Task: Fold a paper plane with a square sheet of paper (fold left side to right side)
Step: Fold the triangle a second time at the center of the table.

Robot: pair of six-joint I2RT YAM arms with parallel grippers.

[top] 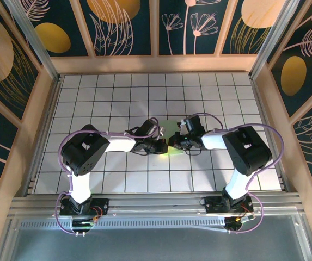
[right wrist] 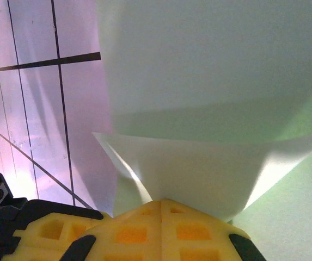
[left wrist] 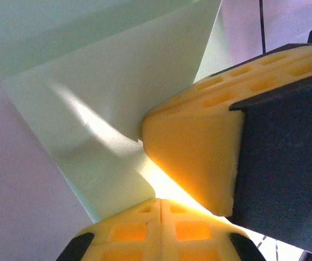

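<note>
White-grid tabletop (top: pixel 117 92) sat inside a boxed enclosure. Both bases were at the near edge, with left arm (top: pixel 85 155) and right arm (top: pixel 248 149) bent inward so the wrists met mid-grid. There the left tool (top: pixel 164 145) and right tool (top: pixel 173 142) were nose to nose, just beside each other. Under and just past them lay the square sheet of paper (top: pixel 171 128), pale green, partly folded and mostly covered by the 2 wrists from above.

Left wrist view: the left tool's 2 yellow fingers (left wrist: pixel 128 231) were closed flat together, tips on the paper (left wrist: pixel 117 81). 1 yellow finger (left wrist: pixel 194 157) of the right tool came in from the right, its tip touching the same sheet. Layers overlapped along a slanted crease.

Right wrist view: the right tool's fingers (right wrist: pixel 194 231) were also closed, seam tight, with the tips at the base of a raised flap (right wrist: pixel 199 168) and flat paper beyond. Couldn't tell whether either tool pinched a layer or just pressed on it. Behind the grid stood dark floral wall panels (top: pixel 128 27).
</note>
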